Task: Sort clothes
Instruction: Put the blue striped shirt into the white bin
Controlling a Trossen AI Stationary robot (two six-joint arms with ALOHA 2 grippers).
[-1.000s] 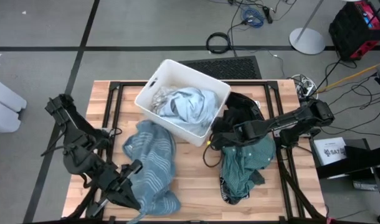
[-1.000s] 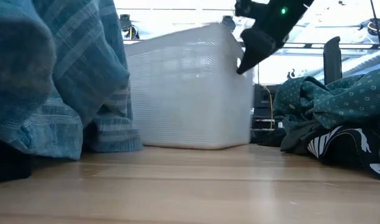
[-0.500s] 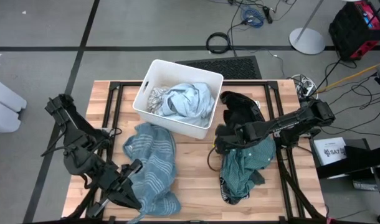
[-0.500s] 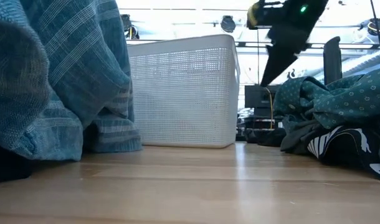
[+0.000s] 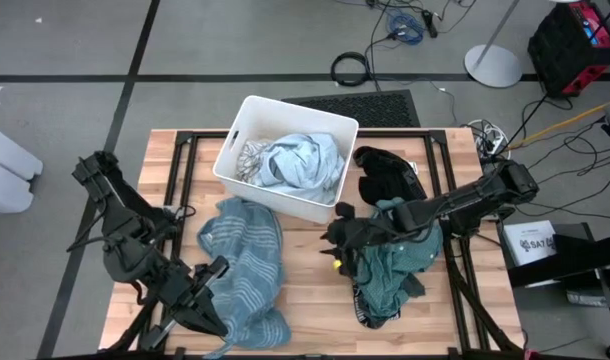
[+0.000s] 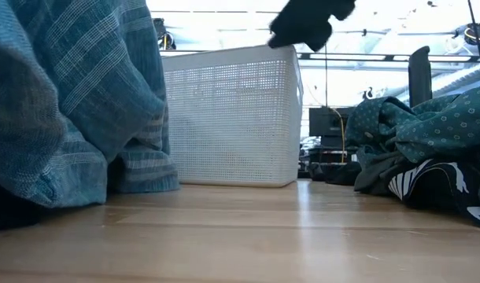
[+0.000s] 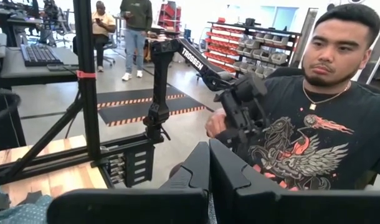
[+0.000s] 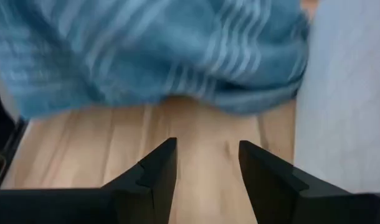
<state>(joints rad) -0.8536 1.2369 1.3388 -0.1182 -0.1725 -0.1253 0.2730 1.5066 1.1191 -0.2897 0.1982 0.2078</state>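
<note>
A white bin [image 5: 232, 150] [image 6: 232, 118] stands flat at the table's far middle. A light blue garment [image 5: 307, 160] and a white-grey patterned one [image 5: 252, 158] lie in it. A blue striped garment [image 5: 243, 262] [image 6: 75, 94] [image 8: 146, 50] is spread on the wood left of centre. On the right lie a teal green garment [image 5: 390, 268] [image 6: 429, 122] and a black one [image 5: 383, 176]. My right gripper [image 5: 335, 240] [image 8: 205, 168] hangs open over bare wood between the teal and striped garments, near the bin's near right corner. My left gripper [image 5: 215, 270] [image 7: 209, 165] is shut, level, high over the near left.
Black frame rails [image 5: 180, 190] run across the table's left and right parts. Bare wood [image 5: 310, 285] lies between the striped and teal garments. A person [image 7: 314, 130] sits beyond the table's near edge, and more people stand farther back in the room.
The bin, tilted and turned a second ago with my right gripper at its near right corner, has swung back toward the far left and stands flat. My right gripper has drawn away toward the table's near left and turned toward the striped garment.
</note>
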